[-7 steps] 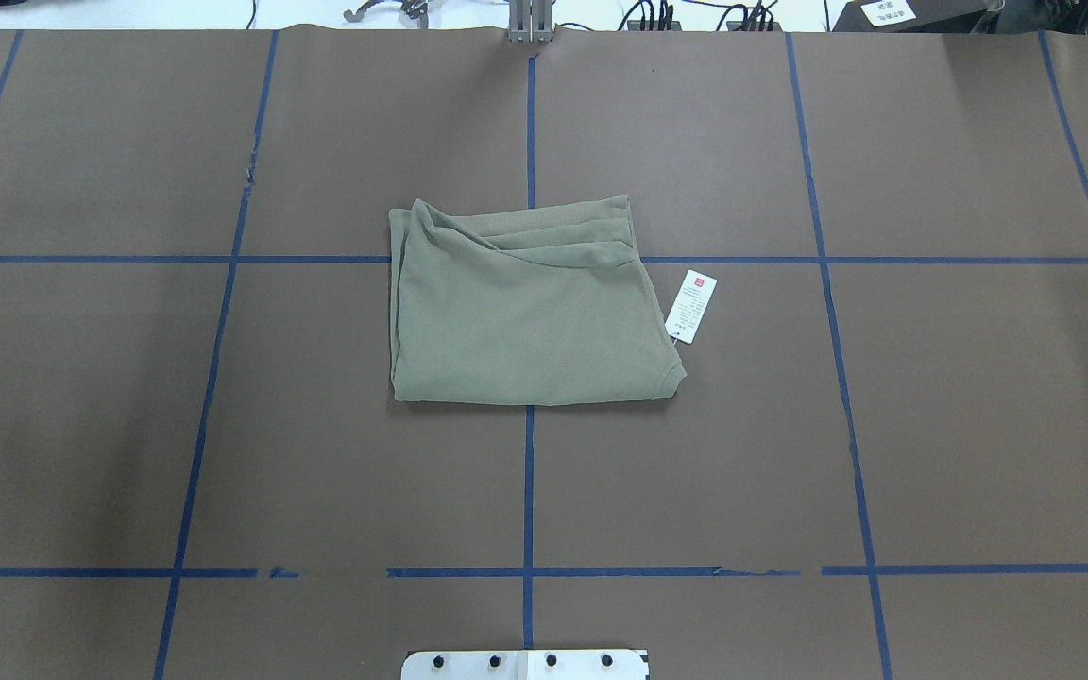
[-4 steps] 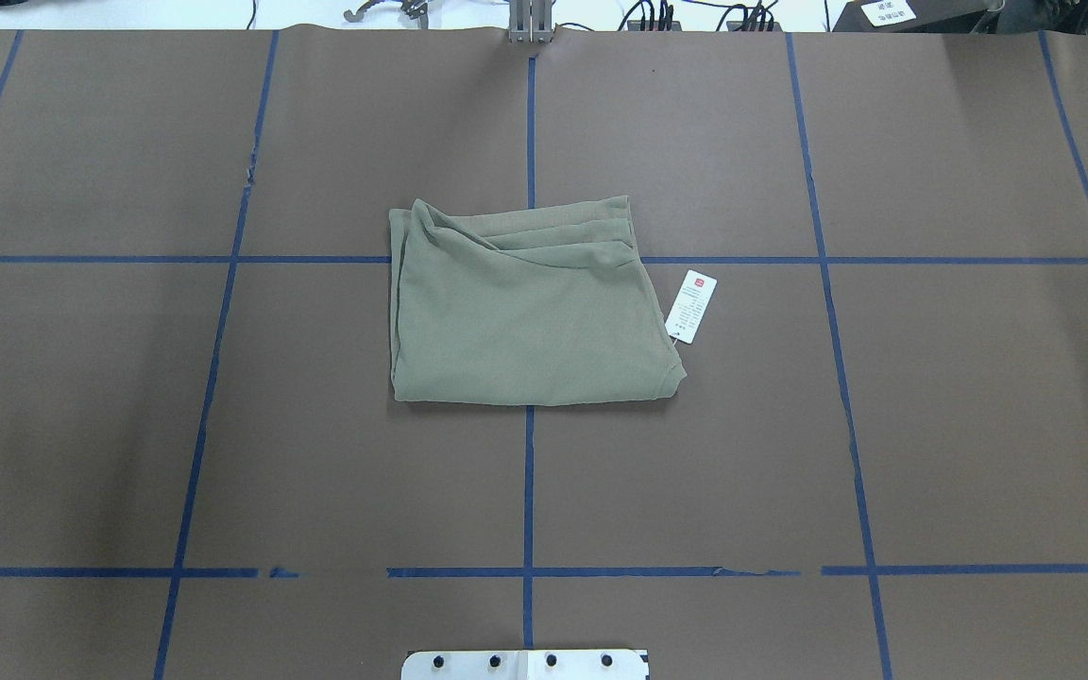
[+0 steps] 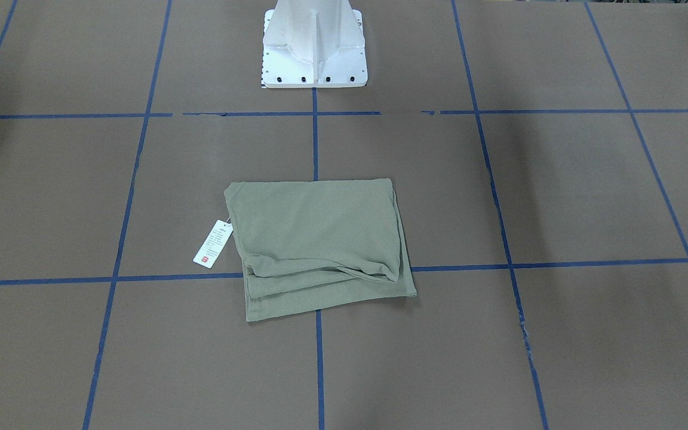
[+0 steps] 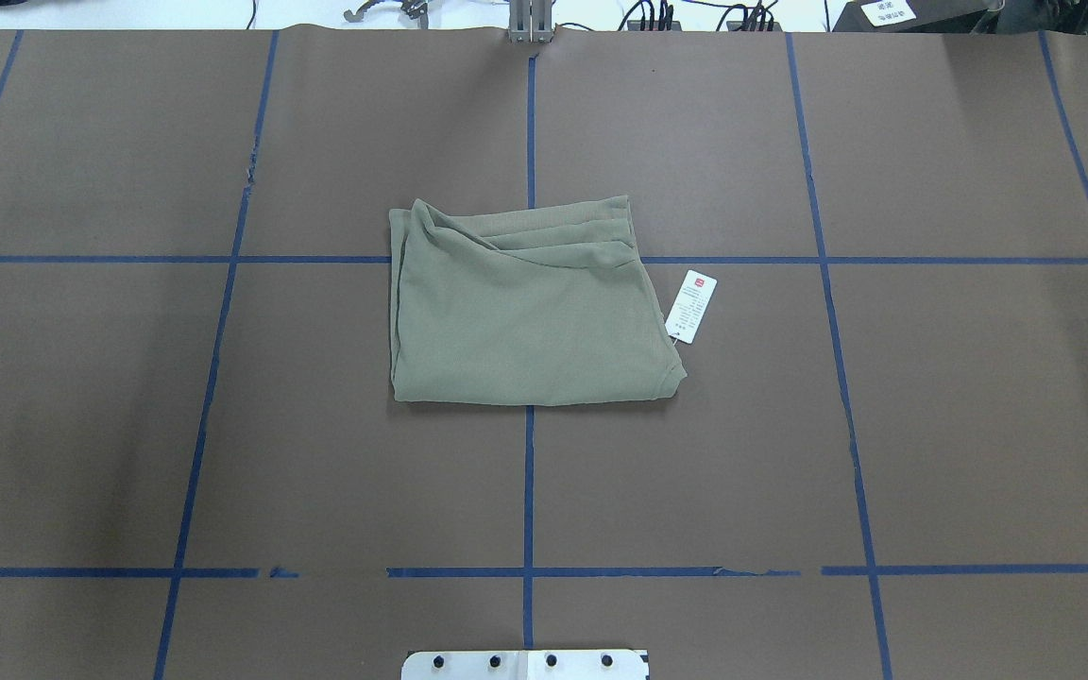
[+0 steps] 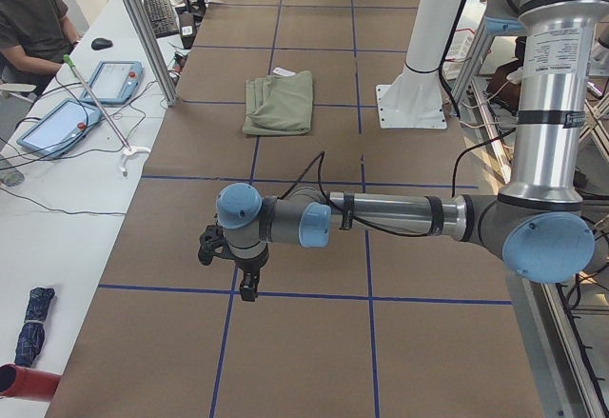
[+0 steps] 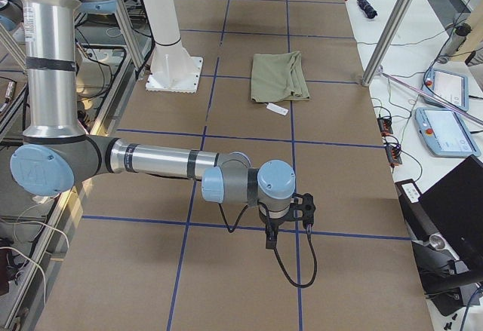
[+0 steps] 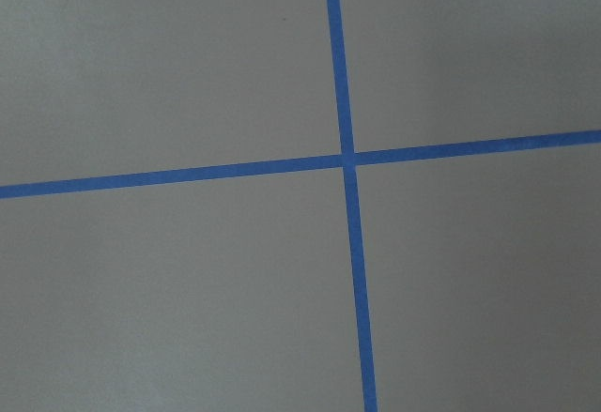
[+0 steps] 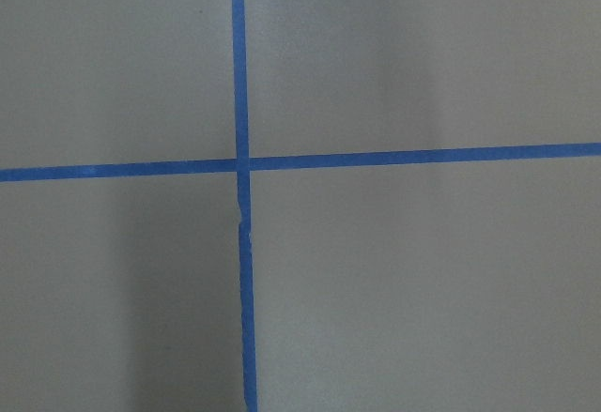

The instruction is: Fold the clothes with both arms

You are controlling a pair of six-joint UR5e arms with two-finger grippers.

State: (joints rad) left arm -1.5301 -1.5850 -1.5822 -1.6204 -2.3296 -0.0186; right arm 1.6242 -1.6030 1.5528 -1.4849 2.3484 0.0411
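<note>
The clothes (image 4: 530, 312) are one sage-green shirt lying folded into a rough rectangle at the table's centre, also seen in the front-facing view (image 3: 314, 239) and both side views (image 5: 279, 104) (image 6: 278, 76). Its white hang tag (image 4: 692, 306) rests on the table at the shirt's right edge. My arms stretch low over the table's two ends, far from the shirt. The left gripper (image 5: 207, 245) and right gripper (image 6: 304, 209) show only in the side views, so I cannot tell whether they are open or shut. Both wrist views hold only brown table and blue tape lines.
The white pedestal base (image 3: 314, 54) stands at the robot's side of the table. Blue tape lines (image 4: 528, 491) grid the brown surface. A person (image 5: 33, 18) sits at a side table with tablets (image 5: 114, 80). Metal frame posts (image 6: 392, 22) rise at the table's edges.
</note>
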